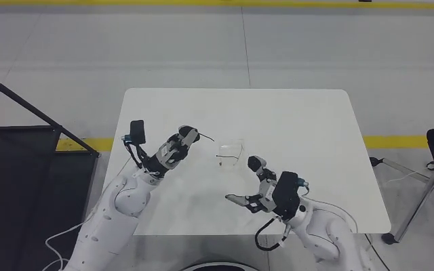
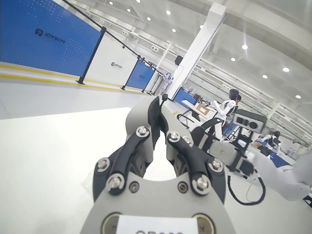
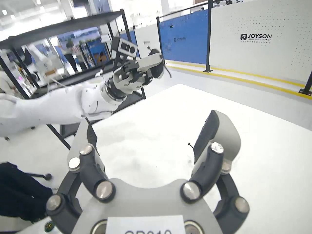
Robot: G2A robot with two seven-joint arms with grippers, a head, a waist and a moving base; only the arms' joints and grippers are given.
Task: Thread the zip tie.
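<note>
A thin black zip tie (image 1: 206, 137) sticks out toward the table's middle from my left gripper (image 1: 191, 134), which is raised over the table's left part. In the left wrist view the tie's head (image 2: 165, 97) pokes up past the fingertips, and the gripper (image 2: 159, 113) is shut on the strap. My right gripper (image 1: 243, 180) stands open near the front middle, nothing between its fingers (image 3: 211, 132). From the right wrist view, the left gripper (image 3: 156, 62) shows farther off, with the tie (image 3: 168, 71) hanging from it.
A clear plastic bag (image 1: 231, 150) with a black tie (image 1: 227, 160) in it lies on the white table (image 1: 305, 135) between the two grippers; one tie end (image 3: 190, 144) shows beside my right finger. A black rack (image 1: 27, 108) stands left of the table.
</note>
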